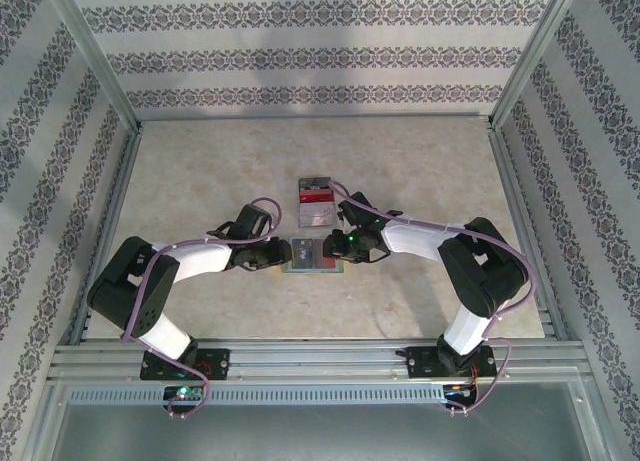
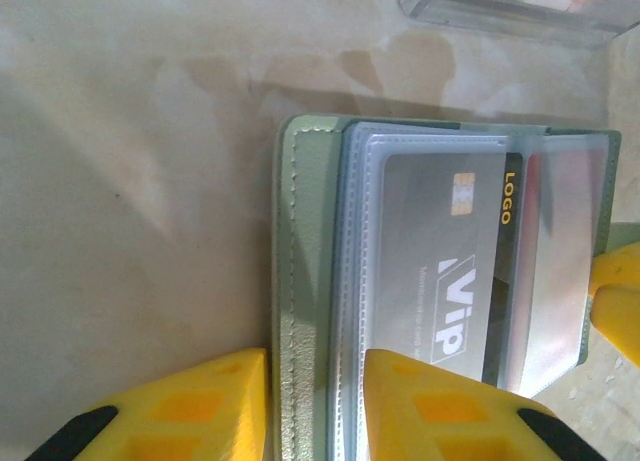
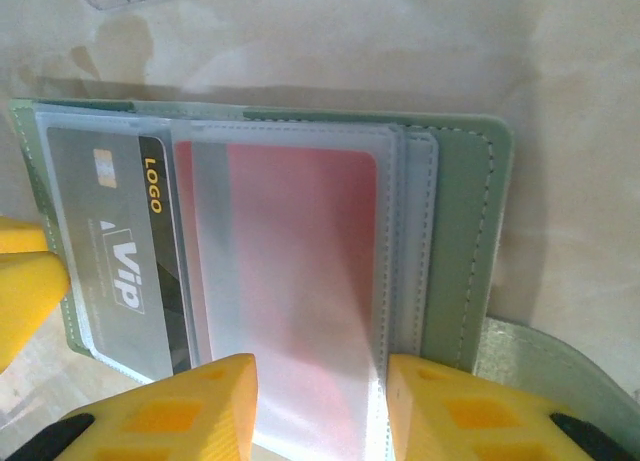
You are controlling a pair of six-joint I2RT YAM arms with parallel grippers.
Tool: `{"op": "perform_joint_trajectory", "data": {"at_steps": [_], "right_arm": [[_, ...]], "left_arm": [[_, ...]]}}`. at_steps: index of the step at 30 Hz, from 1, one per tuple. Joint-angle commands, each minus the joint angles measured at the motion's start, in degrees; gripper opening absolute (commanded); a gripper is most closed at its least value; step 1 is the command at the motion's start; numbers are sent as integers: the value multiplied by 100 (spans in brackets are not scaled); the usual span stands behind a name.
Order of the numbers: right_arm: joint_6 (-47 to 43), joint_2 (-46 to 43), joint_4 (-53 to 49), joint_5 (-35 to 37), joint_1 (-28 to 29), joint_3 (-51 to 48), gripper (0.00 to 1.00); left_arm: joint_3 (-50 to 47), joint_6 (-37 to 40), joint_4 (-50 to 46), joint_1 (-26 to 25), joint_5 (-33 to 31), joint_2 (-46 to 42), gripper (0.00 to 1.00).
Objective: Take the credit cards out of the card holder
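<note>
The grey-green card holder [image 1: 314,257] lies open on the table between both grippers. A dark grey VIP card [image 2: 440,271] sits in its clear sleeves, and so does a red card [image 3: 290,271]. My left gripper [image 2: 315,359] is partly closed astride the holder's stitched left edge [image 2: 300,281], one finger on the table and one on the sleeve. My right gripper [image 3: 320,366] is open with its tips down on the sleeve over the red card. A red card [image 1: 314,195] and a pale card [image 1: 317,218] lie outside the holder, just beyond it.
The two loose cards rest in a clear plastic tray [image 1: 301,207] just beyond the holder; its edge shows in the left wrist view [image 2: 520,6]. Patterned walls and metal rails [image 1: 520,211] enclose the marbled tabletop [image 1: 200,171].
</note>
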Motion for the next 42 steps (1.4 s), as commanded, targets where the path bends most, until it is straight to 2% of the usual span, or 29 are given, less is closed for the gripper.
{"op": "perform_joint_trajectory", "data": {"at_steps": [1,15,19,25,33,37,42], "right_arm": [[90,-20,215,-188,94,55,39],[484,-456,907,-818,6,-199,39],[640,-340,1236,-1099,70,-144,39],[760,22,1457,-1134,284,92,39],[838,492,1555,-1066,586,425,39],[719,97,1365,-855,482,289,39],[384,-575,758,-697,112,2,40]], "left_arm": [[5,81,-12,33,45,115,31],[-11,64,23,32,70,78,31],[-55,43,29,32,-23,-48,31],[-185,60,-249,164,-309,-660,39],[-374,240,-834,703,-415,-1556,43],[-451,204,-722,769,-197,-1653,43],[-433,119,-289,753,273,-1360,41]]}}
